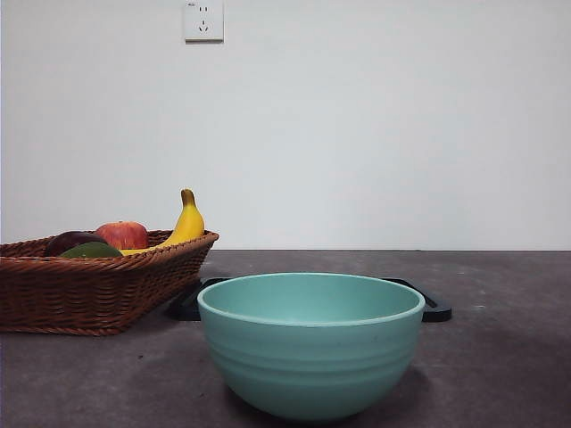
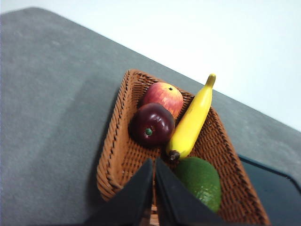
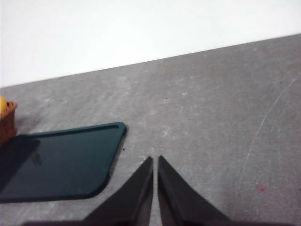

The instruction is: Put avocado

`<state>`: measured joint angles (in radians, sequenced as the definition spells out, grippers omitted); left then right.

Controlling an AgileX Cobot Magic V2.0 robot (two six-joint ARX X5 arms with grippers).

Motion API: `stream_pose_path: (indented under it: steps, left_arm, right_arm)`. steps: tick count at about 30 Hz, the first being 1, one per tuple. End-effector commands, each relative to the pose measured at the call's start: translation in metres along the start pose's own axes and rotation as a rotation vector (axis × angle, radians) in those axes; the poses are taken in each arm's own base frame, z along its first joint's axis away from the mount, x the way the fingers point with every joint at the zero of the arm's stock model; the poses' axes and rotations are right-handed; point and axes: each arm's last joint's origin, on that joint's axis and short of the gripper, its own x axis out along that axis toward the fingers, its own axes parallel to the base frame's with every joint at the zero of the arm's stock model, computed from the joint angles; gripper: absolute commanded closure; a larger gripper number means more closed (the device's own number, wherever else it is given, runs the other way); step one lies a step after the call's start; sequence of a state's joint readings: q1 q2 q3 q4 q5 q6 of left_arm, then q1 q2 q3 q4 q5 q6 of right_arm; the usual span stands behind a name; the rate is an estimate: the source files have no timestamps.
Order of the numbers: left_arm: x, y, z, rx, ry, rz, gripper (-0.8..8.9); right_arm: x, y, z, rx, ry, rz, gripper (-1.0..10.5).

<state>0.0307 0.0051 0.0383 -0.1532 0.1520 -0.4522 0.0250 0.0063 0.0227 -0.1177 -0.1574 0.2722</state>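
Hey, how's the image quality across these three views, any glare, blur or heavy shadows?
Front view: even, soft light, the bowl sharp, only a faint shadow under it. Left wrist view: the avocado and banana are clear with mild sheen, while the left gripper is dark and soft-edged. Right wrist view: the tray shows dull reflection, and the table is slightly hazy.

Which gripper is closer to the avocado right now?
Left. The left gripper hangs over the wicker basket, with the avocado right beside its shut jaws. The right gripper, also shut, is over bare table by the dark tray, away from the basket.
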Motion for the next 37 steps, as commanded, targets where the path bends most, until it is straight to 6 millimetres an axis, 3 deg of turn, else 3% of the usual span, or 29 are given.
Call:
stream_pose_path:
  steps: [1,13,24,31,37]
  left_arm:
    - [-0.005,-0.008,0.014,-0.061,-0.032,-0.031,8.04]
    - [-0.016,-0.039,0.064,-0.002,0.154,-0.088,8.04]
    - [-0.005,-0.065,0.106,0.127,0.503,-0.228,8.04]
    - [0.006,-0.081,0.112,0.168,0.731,-0.335,8.04]
    - [0.003,-0.093,0.111,0.199,0.823,-0.402,8.04]
  right_arm:
    - [-0.005,0.005,0.016,0.039,-0.050,0.017,9.4]
    - [-0.024,0.029,0.081,0.037,0.052,0.058,9.4]
    - [-0.005,0.048,0.130,-0.035,0.432,0.227,9.4]
    - [0.015,0.072,0.149,-0.075,0.674,0.366,9.4]
    - [0.021,0.099,0.142,-0.157,0.807,0.534,9.4]
